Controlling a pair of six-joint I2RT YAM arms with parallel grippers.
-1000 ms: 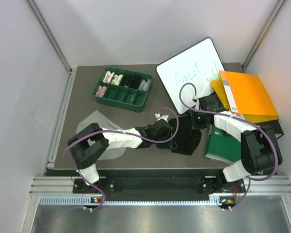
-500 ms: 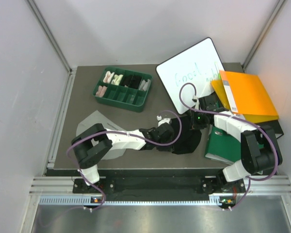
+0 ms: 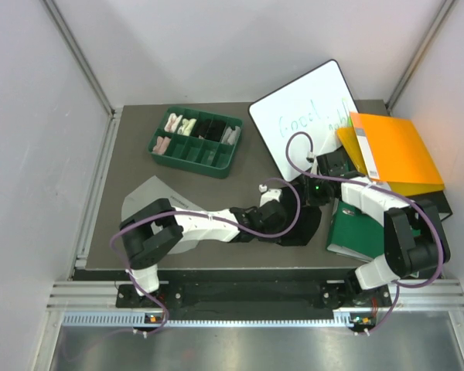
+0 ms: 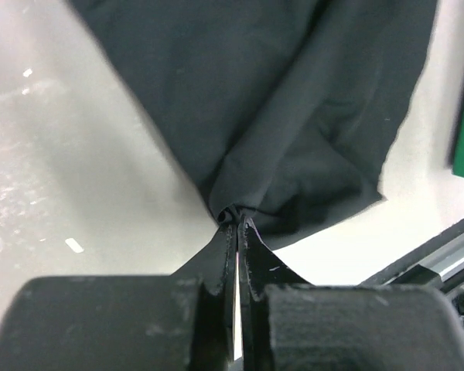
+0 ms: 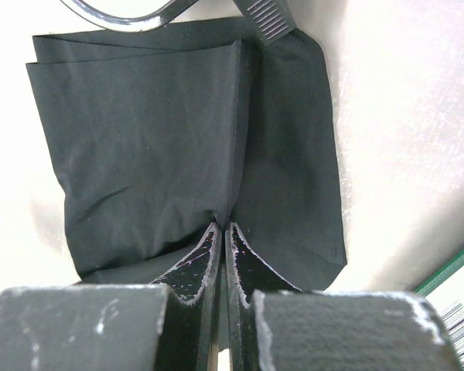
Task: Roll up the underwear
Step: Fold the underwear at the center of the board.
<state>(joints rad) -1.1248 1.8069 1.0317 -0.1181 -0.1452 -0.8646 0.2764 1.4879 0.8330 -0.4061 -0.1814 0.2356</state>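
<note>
Near the bench's (image 3: 139, 154) middle lie the black briefs (image 3: 305, 228), beside a green binder (image 3: 352, 232). The left arm stretches low across, left fingers (image 4: 216, 255) pinching a bunched fold; the right arm bends back, right fingers (image 5: 201, 259) pinching the far edge.

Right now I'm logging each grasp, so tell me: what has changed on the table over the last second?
The left pincer slid rightward to the black underwear and closed on a bunched fold at its edge. The right pincer stayed shut on the same garment's opposite edge. The grey underwear and green tray did not move.
</note>
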